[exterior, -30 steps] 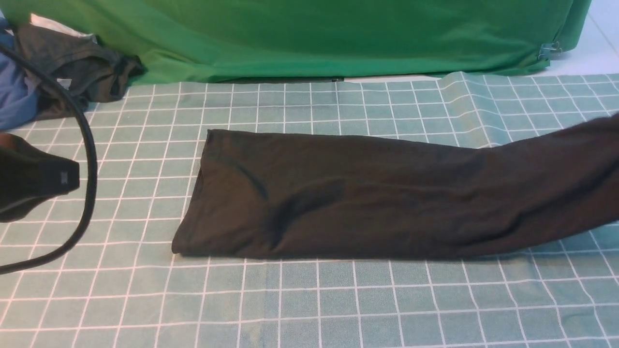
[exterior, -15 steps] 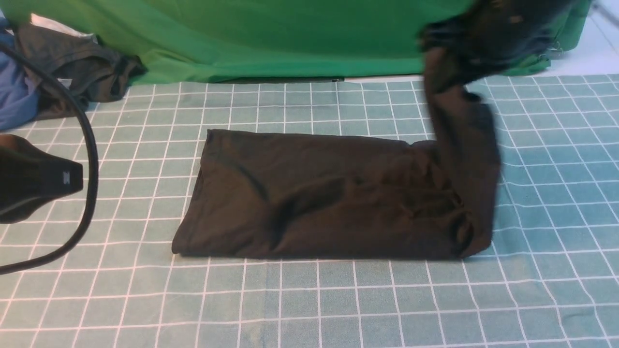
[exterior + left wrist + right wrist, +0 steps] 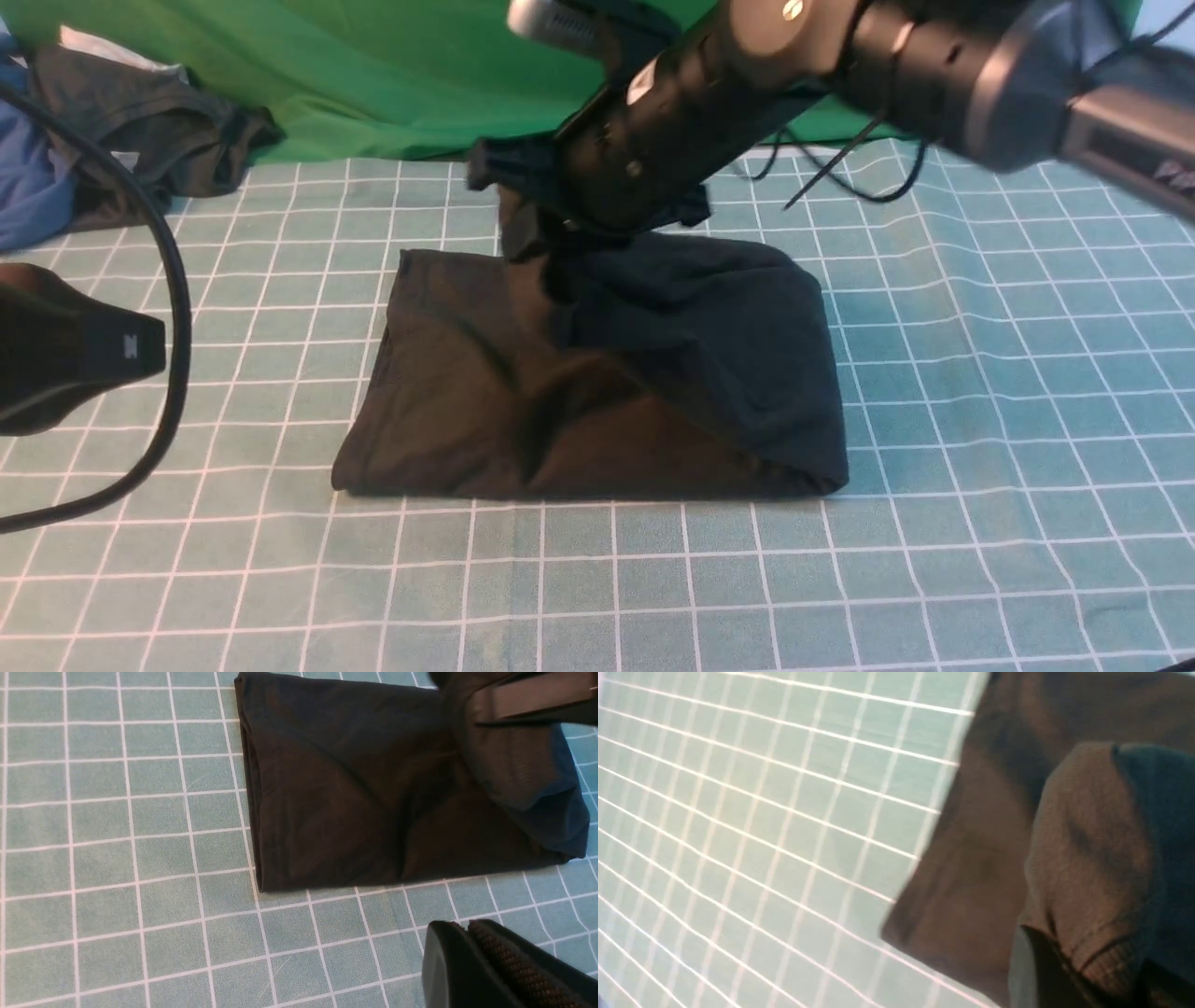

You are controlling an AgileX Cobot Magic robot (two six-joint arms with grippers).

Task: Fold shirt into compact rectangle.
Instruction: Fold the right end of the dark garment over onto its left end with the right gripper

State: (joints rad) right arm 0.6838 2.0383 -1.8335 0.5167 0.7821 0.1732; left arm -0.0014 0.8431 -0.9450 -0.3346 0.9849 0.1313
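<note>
The black shirt (image 3: 485,392) lies as a folded strip in the middle of the checked cloth. Its right end (image 3: 709,317) is lifted and doubled over toward the left. My right gripper (image 3: 525,217) hangs above the shirt's far edge, left of centre, shut on that lifted end. In the right wrist view the ribbed hem (image 3: 1101,952) is pinched in the right gripper (image 3: 1087,975), with the lower layer (image 3: 985,868) beneath. My left gripper (image 3: 462,926) is shut and empty, hanging well above the table, out to the left of the shirt; in the front view it (image 3: 140,347) sits far left.
A dark grey garment (image 3: 159,121) and a blue garment (image 3: 28,177) are heaped at the back left. A green backdrop cloth (image 3: 560,75) runs along the far edge. A black cable (image 3: 175,308) loops over the left arm. The teal checked tablecloth (image 3: 653,579) covers the table.
My right gripper has carried the shirt's right end up from the far right and over to the left, so the strip is now doubled to about half its length. The left gripper has barely moved.
</note>
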